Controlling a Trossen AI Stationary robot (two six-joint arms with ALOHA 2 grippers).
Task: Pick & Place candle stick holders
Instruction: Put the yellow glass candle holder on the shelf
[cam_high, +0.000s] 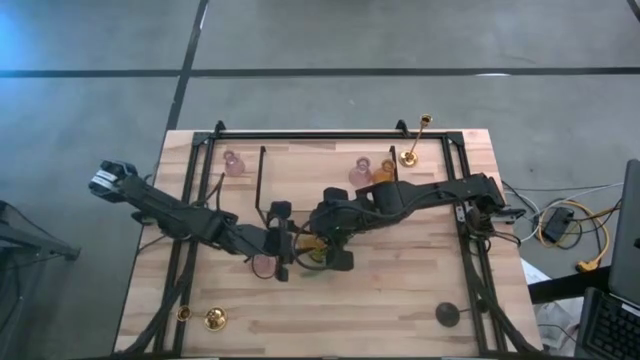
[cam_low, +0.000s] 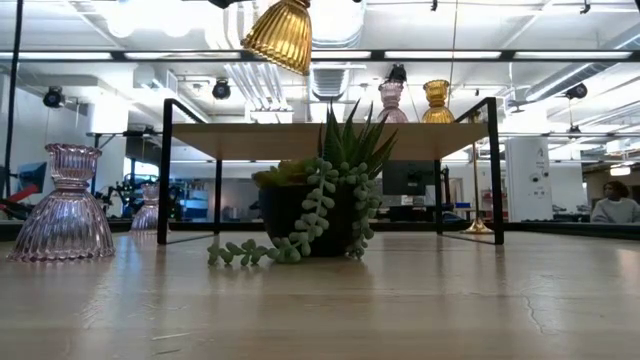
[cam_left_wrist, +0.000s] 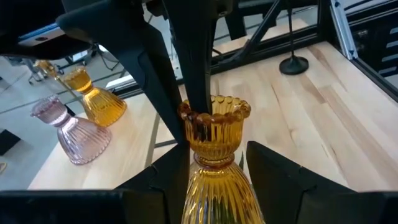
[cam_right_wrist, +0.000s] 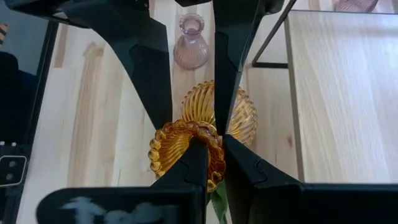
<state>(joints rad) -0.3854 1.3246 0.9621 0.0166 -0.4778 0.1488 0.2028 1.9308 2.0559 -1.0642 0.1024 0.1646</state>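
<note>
The wooden table (cam_high: 400, 300) carries a black-framed shelf (cam_low: 330, 135) across its far half, with both arms reaching to the middle of the table in front of it. The right gripper (cam_right_wrist: 208, 158) and the left gripper (cam_left_wrist: 214, 168) meet on one amber glass holder (cam_left_wrist: 214, 155), held in the air above the green plant (cam_low: 325, 200). The left gripper's fingers sit either side of the holder's neck, not yet closed on it; the right gripper's fingers pinch its scalloped rim, one inside the cup and one outside. On the shelf stand a pink holder (cam_high: 360, 172) and a second amber holder (cam_high: 386, 170) side by side, another pink holder (cam_high: 233, 163) at the far left, and a gold stick (cam_high: 416, 140) at the far right. A pink holder (cam_high: 263, 264) rests on the table beside the left gripper. A black stick (cam_high: 447, 314) stands near right, gold pieces (cam_high: 214, 319) near left.
</note>
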